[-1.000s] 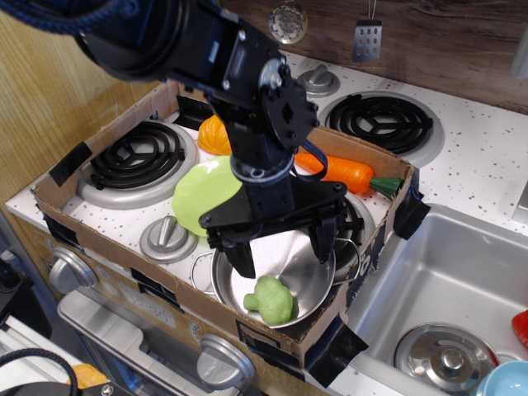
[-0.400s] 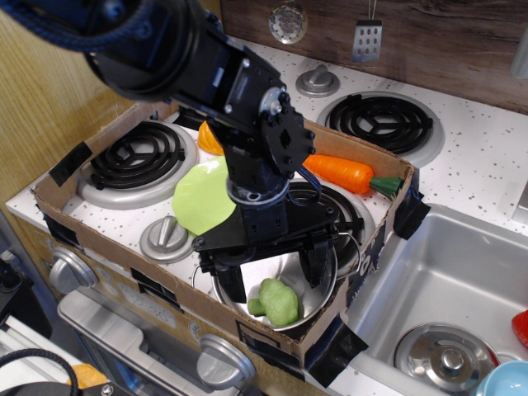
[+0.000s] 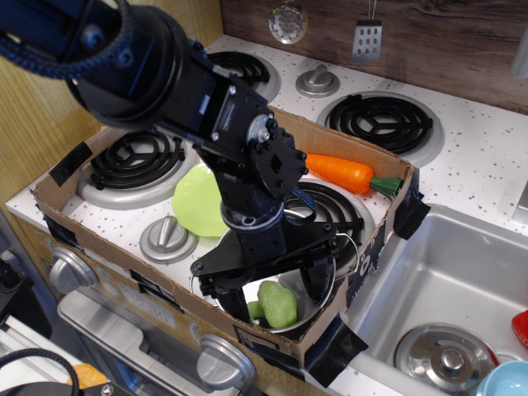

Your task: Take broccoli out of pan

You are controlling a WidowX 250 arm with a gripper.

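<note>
A lime plate (image 3: 200, 200) lies at the left, clear of the work. In the near pan (image 3: 318, 303) sits the broccoli (image 3: 277, 303), and the pincer (image 3: 279, 290) straddles it with jaws spread, apparently ready to close.

dark wood wall (image 3: 429, 33), speckled countertop (image 3: 487, 165)

Pale green broccoli (image 3: 276, 303) lies inside the shiny steel pan (image 3: 318, 307).
</note>
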